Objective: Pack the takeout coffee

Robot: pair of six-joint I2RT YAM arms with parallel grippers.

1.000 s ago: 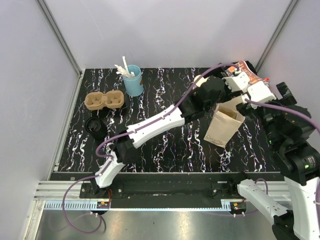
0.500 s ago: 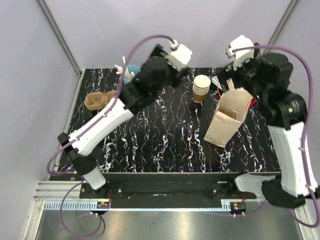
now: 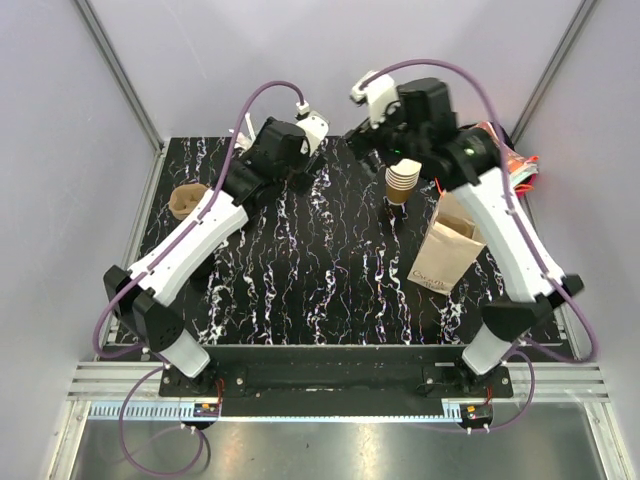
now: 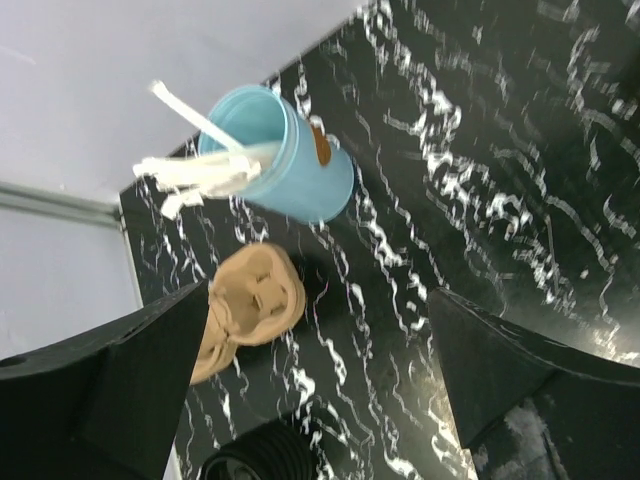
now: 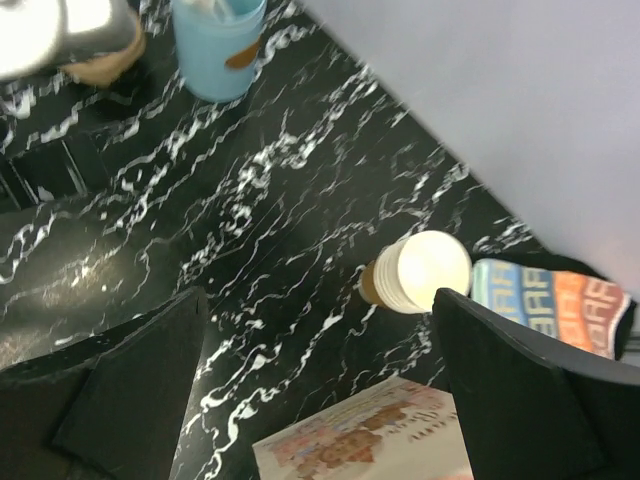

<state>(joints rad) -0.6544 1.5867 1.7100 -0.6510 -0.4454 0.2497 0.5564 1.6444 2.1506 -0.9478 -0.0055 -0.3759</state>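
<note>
Left tool (image 4: 318,300) and right tool (image 5: 318,300) hover raised, jaws spread wide.

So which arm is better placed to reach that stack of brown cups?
Likely the right: the cup stack lies just ahead of the open right gripper, while the left gripper, also open, faces the blue cup.

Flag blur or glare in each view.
Top external: right arm motion-blurred, evenly lit, bright glare along the front rail. Left wrist: light-blue cup slightly soft. Right wrist: tabletop marbling smeared; cup stack rim blown out white.
</note>
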